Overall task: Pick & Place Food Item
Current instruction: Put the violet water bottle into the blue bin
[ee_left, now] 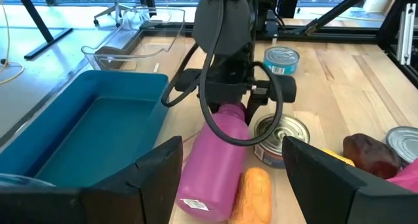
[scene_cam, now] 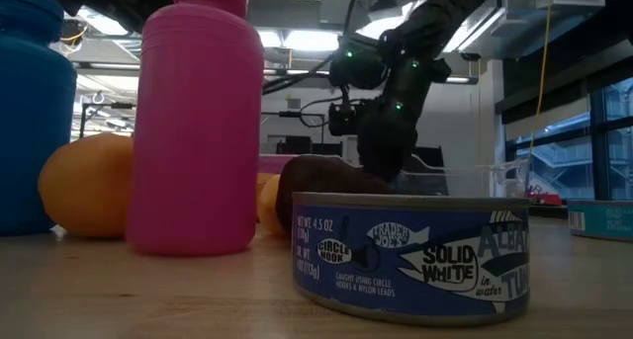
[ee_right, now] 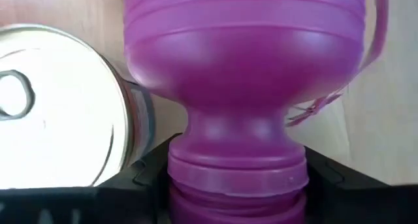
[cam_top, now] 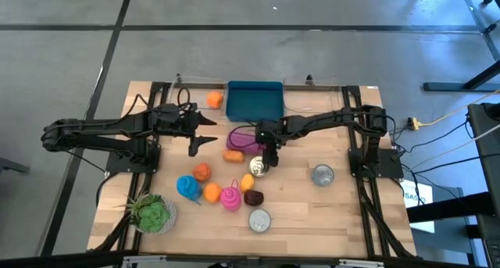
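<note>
Purple plastic bottle lying on its side on the pale wooden table, just in front of the blue rectangular plastic bin; its neck sits between the two dark fingers of the right gripper, which close on it just below the shoulder, as the right wrist view shows. Beside the bottle's neck stands a silver-topped round tin can, touching or nearly touching it, and an orange carrot-shaped item lies along the bottle's base end. The left gripper hangs above the table left of the bottle, fingers spread wide and holding nothing. Nearer the front edge lie a pink plastic bottle, a blue plastic bottle, a dark maroon rounded item, two orange rounded pieces and a blue-labelled tuna can, the last filling the foreground of the low view. Another orange piece rests left of the bin, a further silver can stands alone toward the right side, and a green potted plant occupies the front left corner.
</note>
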